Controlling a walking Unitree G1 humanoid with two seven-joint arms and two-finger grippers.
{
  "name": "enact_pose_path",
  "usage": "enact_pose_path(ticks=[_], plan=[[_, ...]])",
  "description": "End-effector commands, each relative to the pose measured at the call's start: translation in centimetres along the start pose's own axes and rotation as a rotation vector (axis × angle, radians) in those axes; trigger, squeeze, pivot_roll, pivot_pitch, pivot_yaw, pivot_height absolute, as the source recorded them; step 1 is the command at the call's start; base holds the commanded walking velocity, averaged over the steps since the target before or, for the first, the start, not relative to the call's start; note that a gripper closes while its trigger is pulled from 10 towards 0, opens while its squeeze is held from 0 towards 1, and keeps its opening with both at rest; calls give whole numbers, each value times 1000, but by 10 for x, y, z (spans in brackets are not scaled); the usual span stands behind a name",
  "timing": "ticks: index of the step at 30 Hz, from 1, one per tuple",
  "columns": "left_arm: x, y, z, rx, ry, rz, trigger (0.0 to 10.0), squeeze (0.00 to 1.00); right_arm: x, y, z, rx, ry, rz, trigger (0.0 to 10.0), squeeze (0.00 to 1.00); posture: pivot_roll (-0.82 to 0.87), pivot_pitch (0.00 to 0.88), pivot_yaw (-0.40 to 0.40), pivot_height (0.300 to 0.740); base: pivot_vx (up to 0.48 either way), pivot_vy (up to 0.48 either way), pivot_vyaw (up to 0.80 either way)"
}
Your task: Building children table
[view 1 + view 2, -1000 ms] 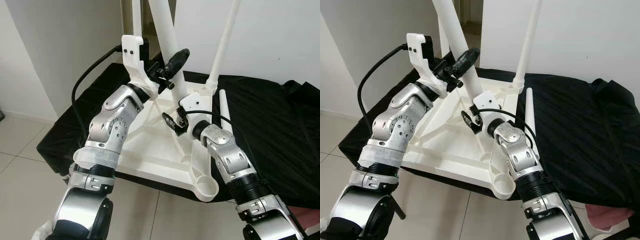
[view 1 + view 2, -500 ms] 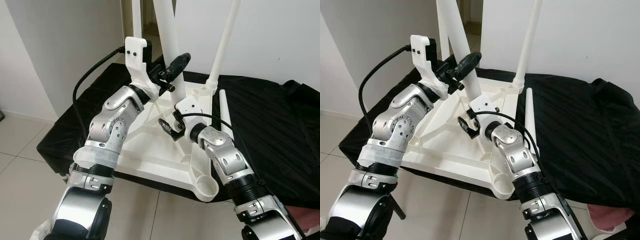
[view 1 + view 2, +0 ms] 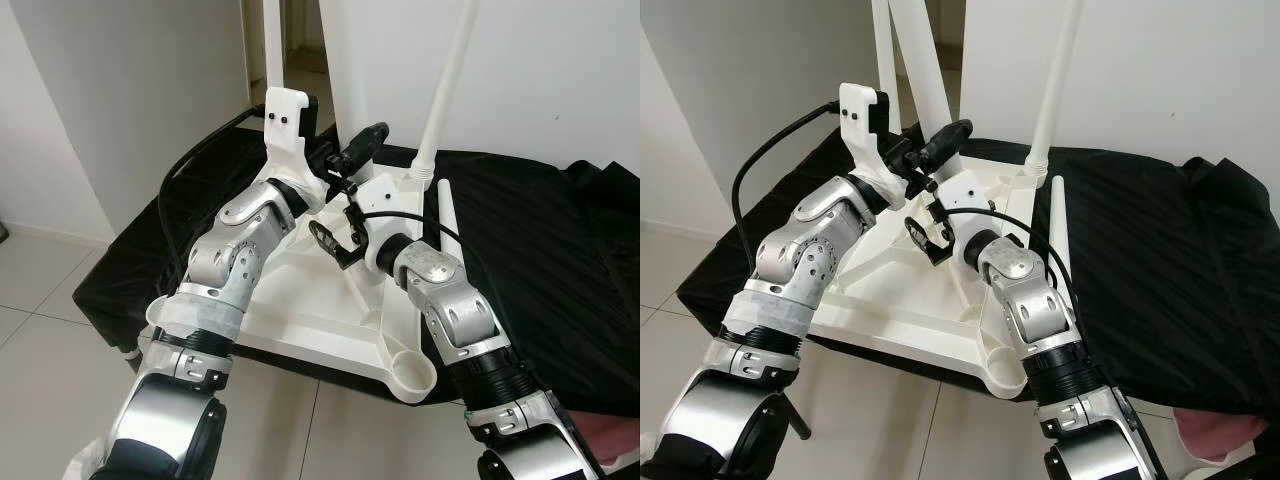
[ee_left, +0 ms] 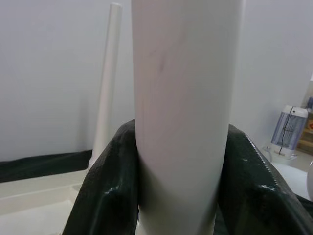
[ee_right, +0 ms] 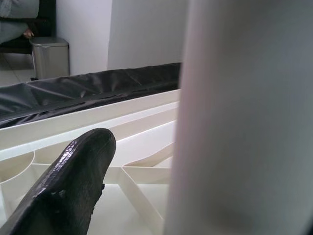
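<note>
A white plastic child's tabletop (image 3: pixel 300 300) lies upside down on a black-draped counter (image 3: pixel 560 260), so legs go in from above; the left tool (image 3: pixel 352 157) pinches a white tubular leg (image 4: pixel 181 107) upright while the right tool (image 3: pixel 335 243), spread, flanks its base.

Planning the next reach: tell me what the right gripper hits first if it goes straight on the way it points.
Probably the white table leg just beside the right gripper; beyond its finger lies the upturned tabletop.
</note>
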State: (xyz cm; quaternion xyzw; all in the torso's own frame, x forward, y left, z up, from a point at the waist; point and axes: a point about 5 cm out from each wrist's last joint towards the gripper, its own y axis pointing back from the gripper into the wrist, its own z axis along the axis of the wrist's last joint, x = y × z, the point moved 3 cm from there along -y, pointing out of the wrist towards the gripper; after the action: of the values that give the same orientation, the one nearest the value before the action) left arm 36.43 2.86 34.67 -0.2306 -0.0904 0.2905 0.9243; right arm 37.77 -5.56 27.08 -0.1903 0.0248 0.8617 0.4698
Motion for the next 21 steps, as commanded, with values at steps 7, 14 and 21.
enact_pose_path(ticks=[7,14,21], plan=[[-12,-3,4,-10,-22,-121,10000,0,1,3,-18,79,-5,-7,10000,0,-2,87,14,740,0,0,0],[-13,-3,5,-12,-28,-127,10000,0,4,6,-33,141,8,-7,10000,0,2,80,14,740,0,0,0],[-16,-5,6,-18,-27,-138,10000,0,6,7,-44,189,11,-2,10000,0,3,72,17,740,0,0,0]])
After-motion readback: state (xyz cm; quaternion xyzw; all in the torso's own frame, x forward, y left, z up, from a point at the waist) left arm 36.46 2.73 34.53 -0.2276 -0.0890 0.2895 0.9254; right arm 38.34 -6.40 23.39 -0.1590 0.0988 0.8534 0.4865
